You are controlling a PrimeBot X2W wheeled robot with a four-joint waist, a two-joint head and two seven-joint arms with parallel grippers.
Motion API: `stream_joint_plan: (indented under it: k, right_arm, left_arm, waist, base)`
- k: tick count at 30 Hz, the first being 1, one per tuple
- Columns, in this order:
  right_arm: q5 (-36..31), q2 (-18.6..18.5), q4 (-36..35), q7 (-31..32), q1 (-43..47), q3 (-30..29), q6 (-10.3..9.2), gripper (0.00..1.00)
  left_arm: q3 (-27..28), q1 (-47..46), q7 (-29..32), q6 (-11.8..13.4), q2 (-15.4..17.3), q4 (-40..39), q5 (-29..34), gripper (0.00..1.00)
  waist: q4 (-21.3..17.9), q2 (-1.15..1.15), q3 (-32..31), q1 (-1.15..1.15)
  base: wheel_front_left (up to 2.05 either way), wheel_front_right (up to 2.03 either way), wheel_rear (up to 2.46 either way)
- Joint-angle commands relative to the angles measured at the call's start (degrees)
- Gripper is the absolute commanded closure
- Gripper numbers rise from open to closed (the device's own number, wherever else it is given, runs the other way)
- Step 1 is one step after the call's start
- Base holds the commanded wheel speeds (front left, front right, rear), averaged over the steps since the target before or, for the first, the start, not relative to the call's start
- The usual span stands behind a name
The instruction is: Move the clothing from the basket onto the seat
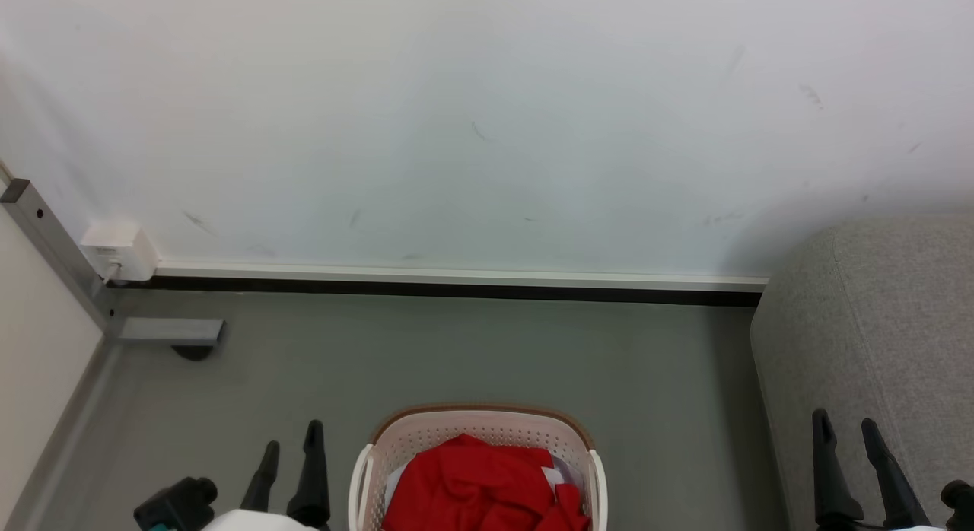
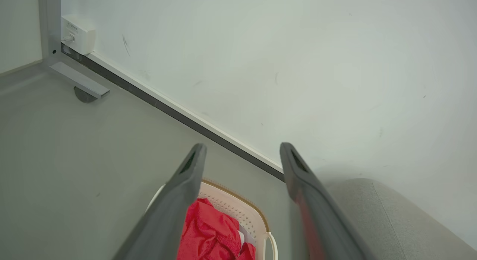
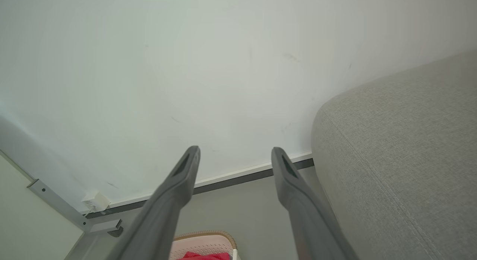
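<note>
Where the grey floor (image 1: 456, 348) meets the white wall (image 1: 487, 120), a pale skirting strip (image 1: 456, 276) with a dark band under it runs across the room. At its left end a small white box (image 1: 118, 251) sits against a slanting grey metal post (image 1: 53, 246), whose flat foot (image 1: 171, 331) rests on the floor. Faint dark scuffs mark the wall. The basket (image 1: 479, 413) stands on the floor at the bottom middle of the head view, between the two arms. The clothing (image 1: 475, 485) is heaped inside it, bright red, over a bit of pale cloth (image 1: 561, 472) at its right side. The seat (image 1: 883, 325), light grey with a rounded corner, stands to the right of the basket and apart from it, its end close to the wall. The left gripper (image 1: 293, 436) hangs just left of the basket, its fingers spread apart with nothing between them. The right gripper (image 1: 843, 418) sits before the seat's near edge, likewise spread and empty. Between its own fingers, the left wrist view catches the basket's brown-trimmed far rim and a white handle (image 2: 273, 245) on the side toward the seat. The right wrist view brings the seat up large, so that its coarse weave and a seam (image 3: 372, 159) along the edge can be made out, with the basket a sliver at the bottom edge.
</note>
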Motion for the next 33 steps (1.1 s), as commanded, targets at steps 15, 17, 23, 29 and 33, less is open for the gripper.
stream_joint_plan:
  k: [15, 17, 23, 29, 33]
  right_arm:
    - [-9.9, -0.6, -0.7, -2.7, 0.6, 0.4, -0.08, 0.0]
    - [-11.0, -0.6, -0.7, -3.0, 0.8, 0.4, -0.08, 0.0]
    - [-13.9, -0.5, -0.7, -3.8, 1.1, 0.5, -0.08, 0.0]
    - [-16.6, -0.5, -0.6, -4.5, 1.4, 0.3, -0.09, 0.0]
    - [-18.1, -0.4, -0.6, -5.0, 1.7, 0.1, -0.09, 0.0]
  left_arm:
    - [-0.2, 0.3, -2.8, 1.0, 0.6, 0.3, 10.7, 0.0]
    - [-0.3, 0.4, -3.0, 1.0, 0.6, 0.4, 11.8, 0.0]
    - [-0.3, 0.6, -3.7, 1.4, 0.6, 0.8, 14.9, 0.0]
    - [-0.5, 0.6, -4.5, 1.6, 0.7, 1.2, 17.6, 0.0]
    - [-0.3, 0.8, -5.0, 1.5, 0.7, 1.7, 19.6, 0.0]
  waist:
    - [0.4, 0.0, 0.0, 0.0]
    - [0.5, 0.0, 0.0, 0.0]
    - [0.6, 0.0, 0.0, 0.0]
    - [0.6, 0.0, 0.1, 0.0]
    - [0.6, 0.0, 0.1, 0.0]
  base:
    - [0.0, 0.0, 0.0]
    - [0.0, 0.0, 0.0]
    - [0.0, 0.0, 0.0]
    - [0.0, 0.0, 0.0]
    - [0.0, 0.0, 0.0]
